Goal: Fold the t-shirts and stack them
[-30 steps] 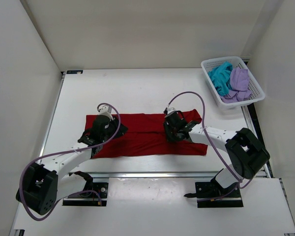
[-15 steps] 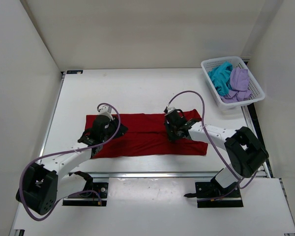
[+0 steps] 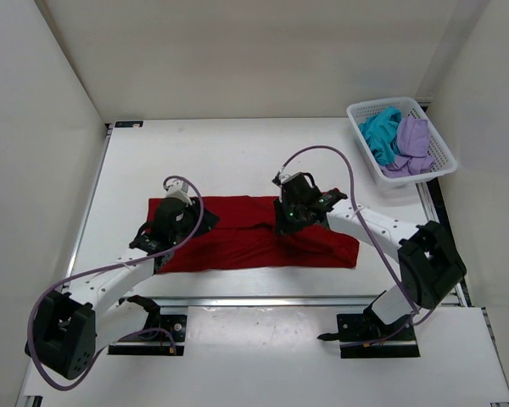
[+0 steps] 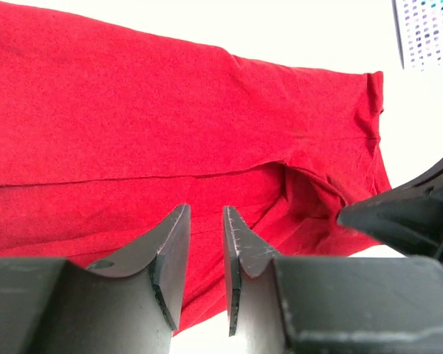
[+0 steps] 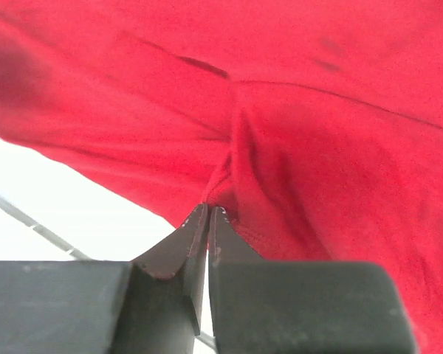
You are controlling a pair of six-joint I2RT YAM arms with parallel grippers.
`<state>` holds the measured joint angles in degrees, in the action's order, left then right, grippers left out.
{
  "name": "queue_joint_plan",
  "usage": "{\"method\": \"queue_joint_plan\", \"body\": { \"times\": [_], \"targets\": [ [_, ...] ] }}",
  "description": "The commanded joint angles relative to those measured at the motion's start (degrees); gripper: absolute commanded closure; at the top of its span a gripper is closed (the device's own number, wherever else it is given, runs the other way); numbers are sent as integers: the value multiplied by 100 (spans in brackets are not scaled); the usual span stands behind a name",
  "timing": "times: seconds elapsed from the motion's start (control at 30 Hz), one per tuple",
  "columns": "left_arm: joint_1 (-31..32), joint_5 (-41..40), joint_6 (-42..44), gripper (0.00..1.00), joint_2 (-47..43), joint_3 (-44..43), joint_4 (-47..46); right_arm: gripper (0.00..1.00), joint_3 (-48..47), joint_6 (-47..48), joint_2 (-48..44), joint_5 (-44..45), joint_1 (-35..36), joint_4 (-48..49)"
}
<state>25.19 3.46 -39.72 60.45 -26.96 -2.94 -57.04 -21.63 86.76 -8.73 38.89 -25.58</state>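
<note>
The dark red t-shirt lies spread as a long band across the near middle of the worktop, its length running left to right. A crease runs along it, and near its right-hand part the cloth is gathered into a raised fold.

The right hand is at that fold. Its two fingers are clenched together on a pinch of the red fabric, and the cloth rises to a small peak at the fingertips. From above, this hand sits over the far edge of the shirt, right of its middle, and the shirt's upper edge looks nearly straight there.

The left hand is over the left part of the same shirt. Its fingers stand a little apart with a narrow gap between them. Only the shirt lying beyond shows through the gap, and no cloth appears pinched between them.

The teal t-shirt and the lavender t-shirt lie crumpled side by side in the white mesh basket, the teal one on the left. The basket stands at the far right corner of the worktop, well apart from the red shirt and both hands.
</note>
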Motion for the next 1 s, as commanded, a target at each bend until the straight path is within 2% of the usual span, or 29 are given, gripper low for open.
{"method": "queue_joint_plan", "body": {
  "times": [0.0,0.37,0.47,0.53,0.63,0.7,0.8,0.83,0.97],
  "targets": [
    [-128,137,0,64,-252,-178,127,100,-422,-8,165,-436,153,-149],
    [-401,322,-35,65,-454,-81,197,100,-273,-192,411,-990,171,44],
    [-471,331,26,65,-472,-46,224,91,-221,-201,368,-1008,136,106],
    [-515,339,8,64,-516,15,224,78,-229,-114,298,-990,66,89],
    [-594,409,-9,64,-481,112,189,75,-168,-43,-9,-885,-214,71],
    [-568,374,-9,64,-420,95,145,77,-80,-43,-404,-946,-575,167],
    [-436,269,-35,64,-218,-28,22,91,201,-140,-668,-964,-1356,561],
    [-384,251,-61,64,-52,-63,-74,99,289,-201,-643,-920,-1732,720],
    [-348,277,-79,63,765,-537,-312,100,369,-281,-284,-428,-2648,1126]
  ]
}}
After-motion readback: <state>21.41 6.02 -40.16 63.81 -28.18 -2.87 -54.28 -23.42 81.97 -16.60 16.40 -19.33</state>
